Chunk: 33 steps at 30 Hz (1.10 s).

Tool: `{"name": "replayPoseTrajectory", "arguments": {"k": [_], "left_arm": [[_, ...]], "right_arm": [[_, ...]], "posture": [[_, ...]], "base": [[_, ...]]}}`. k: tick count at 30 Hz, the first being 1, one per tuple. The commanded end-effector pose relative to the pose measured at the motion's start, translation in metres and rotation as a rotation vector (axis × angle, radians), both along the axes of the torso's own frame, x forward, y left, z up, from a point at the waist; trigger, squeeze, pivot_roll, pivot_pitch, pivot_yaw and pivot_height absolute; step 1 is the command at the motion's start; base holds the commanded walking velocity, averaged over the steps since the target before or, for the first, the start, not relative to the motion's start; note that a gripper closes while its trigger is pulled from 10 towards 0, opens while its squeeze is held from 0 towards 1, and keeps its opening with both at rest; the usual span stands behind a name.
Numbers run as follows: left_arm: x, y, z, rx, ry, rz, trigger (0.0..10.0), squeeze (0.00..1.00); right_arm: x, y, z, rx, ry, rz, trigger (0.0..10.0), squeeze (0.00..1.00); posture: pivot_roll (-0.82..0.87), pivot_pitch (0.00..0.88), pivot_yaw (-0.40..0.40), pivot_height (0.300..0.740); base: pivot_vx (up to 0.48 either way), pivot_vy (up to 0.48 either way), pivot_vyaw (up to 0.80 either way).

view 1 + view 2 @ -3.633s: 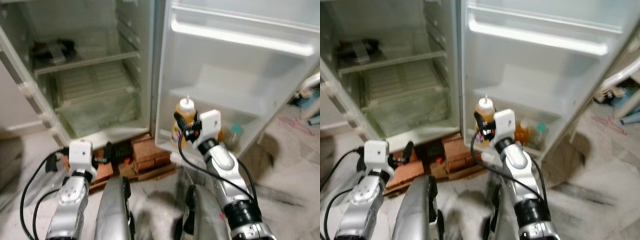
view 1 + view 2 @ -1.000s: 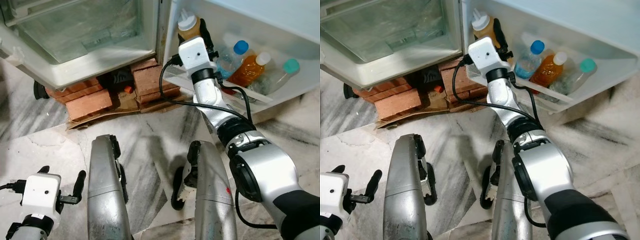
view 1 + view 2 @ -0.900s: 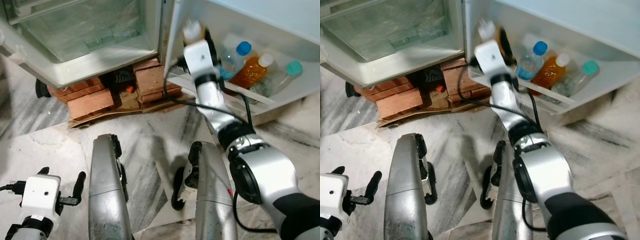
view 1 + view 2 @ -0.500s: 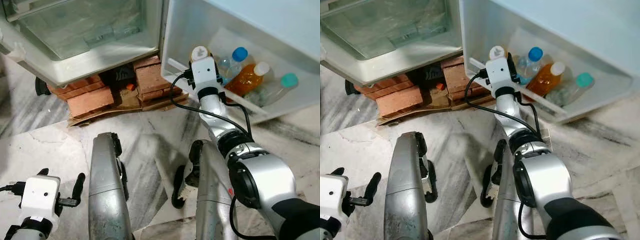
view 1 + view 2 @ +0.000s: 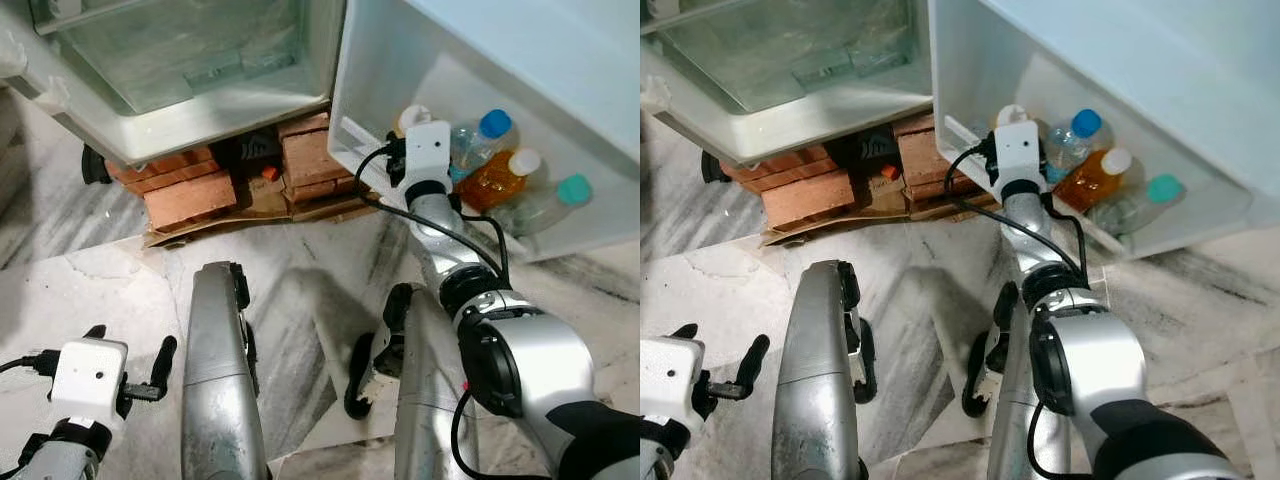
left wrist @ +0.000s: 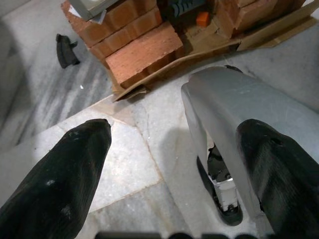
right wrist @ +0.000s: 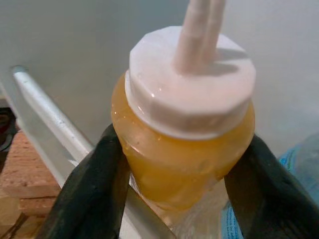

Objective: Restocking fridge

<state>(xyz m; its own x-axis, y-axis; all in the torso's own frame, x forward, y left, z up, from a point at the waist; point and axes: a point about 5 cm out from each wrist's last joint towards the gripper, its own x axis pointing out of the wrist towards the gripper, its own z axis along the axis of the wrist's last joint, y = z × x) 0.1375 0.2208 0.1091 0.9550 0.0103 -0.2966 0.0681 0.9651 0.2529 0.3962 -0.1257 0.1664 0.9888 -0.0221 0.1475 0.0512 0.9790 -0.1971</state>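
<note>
Fridge (image 5: 180, 90) door shelf (image 5: 560, 235), upper right of frame, is where my sauce bottle (image 7: 187, 144) goes. At lower left my left gripper (image 5: 130, 375) hangs open over marble floor (image 5: 300, 270), idle. Rightward, my right gripper (image 7: 179, 164) clamps the bottle's body, keeping it upright beside the drink bottles (image 5: 490, 170).

Bottles (image 5: 492, 175) in door shelf (image 5: 560, 225)

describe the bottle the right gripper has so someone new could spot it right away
Look at the bottom shelf of the open fridge door. Four bottles stand there; the squeeze bottle sits at the hinge end, in the right gripper. It alone has a white nozzle cap.
</note>
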Motion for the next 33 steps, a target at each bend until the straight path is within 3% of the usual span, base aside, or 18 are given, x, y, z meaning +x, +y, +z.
{"name": "replayPoseTrajectory", "arguments": {"k": [1, 4, 5, 7, 11, 20, 22, 25, 28, 33], "left_arm": [[-0.005, 0.001, -0.011, 0.003, 0.06, 0.006, 10.0, 0.0], [-0.003, 0.002, -0.012, 0.004, 0.059, 0.006, 10.0, 0.0], [0.0, 0.002, -0.013, 0.005, 0.058, 0.006, 10.0, 0.0], [0.001, 0.003, -0.015, 0.013, 0.056, 0.005, 10.0, 0.0], [0.009, 0.014, -0.021, 0.038, 0.053, 0.026, 10.0, 0.0], [0.045, 0.025, -0.024, 0.05, -0.007, 0.038, 10.0, 0.0], [0.048, 0.025, -0.024, 0.05, -0.012, 0.036, 10.0, 0.0], [0.067, 0.023, -0.024, 0.047, -0.046, 0.023, 10.0, 0.0], [0.072, 0.024, -0.023, 0.045, -0.062, 0.021, 10.0, 0.0], [0.092, 0.025, -0.028, 0.038, -0.073, 0.011, 10.0, 0.0]], "right_arm": [[-0.006, -0.013, -0.025, 0.028, 0.116, -0.056, 10.0, 1.0], [-0.005, -0.013, -0.022, 0.041, 0.114, -0.055, 10.0, 1.0], [-0.003, -0.011, -0.019, -0.012, 0.107, -0.075, 10.0, 1.0], [0.0, -0.007, -0.011, -0.028, 0.087, -0.082, 10.0, 1.0], [0.005, 0.004, 0.006, -0.04, 0.034, -0.055, 10.0, 1.0], [0.015, 0.006, 0.04, -0.038, -0.036, -0.062, 10.0, 1.0], [0.016, 0.006, 0.042, -0.04, -0.037, -0.064, 10.0, 1.0], [0.017, 0.002, 0.045, -0.031, -0.022, -0.07, 10.0, 1.0], [0.018, 0.001, 0.045, -0.031, -0.017, -0.064, 10.0, 1.0], [0.016, 0.001, 0.036, -0.057, 0.015, -0.038, 10.0, 1.0]], "posture": [[0.37, 0.507, -0.04, 0.546], [0.37, 0.493, -0.043, 0.546], [0.37, 0.479, -0.045, 0.546], [0.37, 0.472, -0.048, 0.546], [0.35, 0.439, -0.054, 0.546], [0.33, 0.339, -0.06, 0.546], [0.33, 0.328, -0.061, 0.546], [0.3, 0.272, -0.06, 0.546], [0.29, 0.25, -0.058, 0.546], [0.23, 0.19, -0.041, 0.546]], "base": [[0.0, 0.0, 0.0], [0.0, 0.0, 0.0], [0.0, 0.0, 0.0], [0.0, 0.0, 0.0], [0.0, 0.0, 0.0], [0.0, 0.0, 0.0], [0.0, 0.0, 0.0], [0.0, 0.0, 0.0], [0.0, 0.0, 0.0], [0.0, 0.0, 0.0]]}}
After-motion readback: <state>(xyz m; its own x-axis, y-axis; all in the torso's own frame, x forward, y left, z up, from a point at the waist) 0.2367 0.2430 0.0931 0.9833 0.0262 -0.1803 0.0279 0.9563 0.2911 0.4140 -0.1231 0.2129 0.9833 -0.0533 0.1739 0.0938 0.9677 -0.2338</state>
